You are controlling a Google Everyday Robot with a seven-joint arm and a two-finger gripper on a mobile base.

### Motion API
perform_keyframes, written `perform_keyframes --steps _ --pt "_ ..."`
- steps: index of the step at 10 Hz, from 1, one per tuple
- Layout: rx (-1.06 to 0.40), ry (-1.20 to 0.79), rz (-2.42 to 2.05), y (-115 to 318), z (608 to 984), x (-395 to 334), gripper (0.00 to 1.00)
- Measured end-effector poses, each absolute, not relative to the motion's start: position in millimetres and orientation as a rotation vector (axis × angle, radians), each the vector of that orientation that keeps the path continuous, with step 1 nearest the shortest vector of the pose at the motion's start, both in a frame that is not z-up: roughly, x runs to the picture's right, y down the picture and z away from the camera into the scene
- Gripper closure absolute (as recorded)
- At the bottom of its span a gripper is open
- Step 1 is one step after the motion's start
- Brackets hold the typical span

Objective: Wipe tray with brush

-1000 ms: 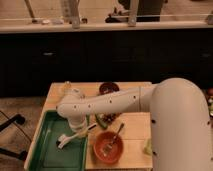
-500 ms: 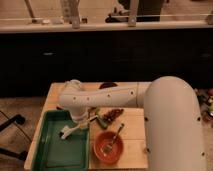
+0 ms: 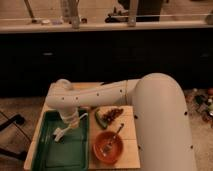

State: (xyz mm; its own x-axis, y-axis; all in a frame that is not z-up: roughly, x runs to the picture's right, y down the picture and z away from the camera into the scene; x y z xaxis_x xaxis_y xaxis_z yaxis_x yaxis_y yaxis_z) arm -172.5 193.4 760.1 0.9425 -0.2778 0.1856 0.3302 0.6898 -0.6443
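Hand [image 3: 66, 126] sits low over the tray [image 3: 80, 155] w/ the brush [image 3: 62, 132] slanting down-left under it, prob gripped but can't tell tbh.

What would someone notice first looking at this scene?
The big white robot arm sweeps in from the right across the wooden table. Its tool hangs over the green tray at left, with the brush at its tip. An orange bowl sits right of the tray.
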Motion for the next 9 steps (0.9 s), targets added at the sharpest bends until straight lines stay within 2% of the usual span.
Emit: perform_keyframes --steps 5,9 --pt "-0.742 -0.080 -0.420 224.6 732.1 -177.1 1.00" --pt "-0.765 -0.030 -0.360 227.9 733.6 -133.7 1.00"
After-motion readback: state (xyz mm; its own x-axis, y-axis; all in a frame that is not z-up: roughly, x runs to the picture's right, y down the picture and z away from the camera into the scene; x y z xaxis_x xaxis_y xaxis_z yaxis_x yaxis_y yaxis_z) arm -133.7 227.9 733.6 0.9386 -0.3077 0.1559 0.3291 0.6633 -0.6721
